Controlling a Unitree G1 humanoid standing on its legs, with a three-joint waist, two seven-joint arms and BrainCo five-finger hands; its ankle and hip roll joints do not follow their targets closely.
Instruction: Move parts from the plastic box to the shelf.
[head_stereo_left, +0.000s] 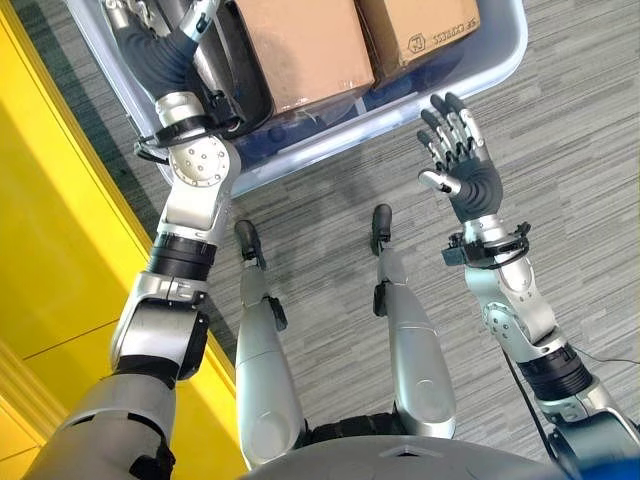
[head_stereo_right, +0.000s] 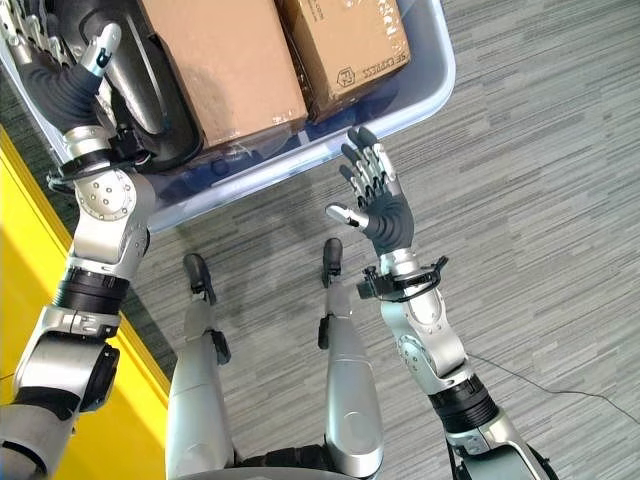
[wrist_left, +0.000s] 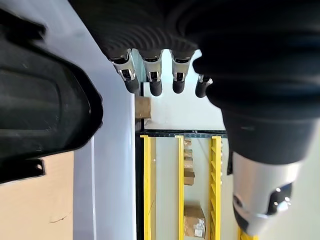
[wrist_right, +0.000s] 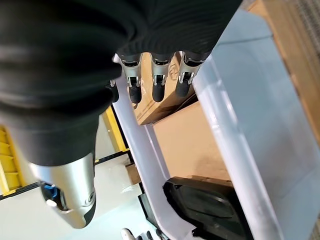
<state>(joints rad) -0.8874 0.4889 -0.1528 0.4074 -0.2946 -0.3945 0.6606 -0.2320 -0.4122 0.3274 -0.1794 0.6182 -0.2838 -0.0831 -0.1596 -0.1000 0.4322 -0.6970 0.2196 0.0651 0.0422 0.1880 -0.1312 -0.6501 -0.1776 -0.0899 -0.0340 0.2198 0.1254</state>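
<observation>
The pale plastic box (head_stereo_left: 385, 112) lies on the floor ahead of me. It holds two brown cardboard boxes (head_stereo_left: 300, 45) (head_stereo_left: 415, 25) and a black moulded part (head_stereo_left: 235, 75) at its left end. My left hand (head_stereo_right: 62, 88) is held above the box's left rim beside the black part (wrist_left: 40, 110), its fingers (wrist_left: 155, 82) straight and holding nothing. Outside the box, my right hand (head_stereo_left: 470, 182) is raised just short of the front rim (wrist_right: 235, 130), open, palm down, fingers (wrist_right: 157, 82) spread and empty.
A yellow shelf frame (head_stereo_left: 60, 230) runs along the left side, close to my left arm. More yellow racking (wrist_left: 177, 190) with small cartons stands past the box. Grey striped carpet (head_stereo_left: 570, 150) spreads to the right.
</observation>
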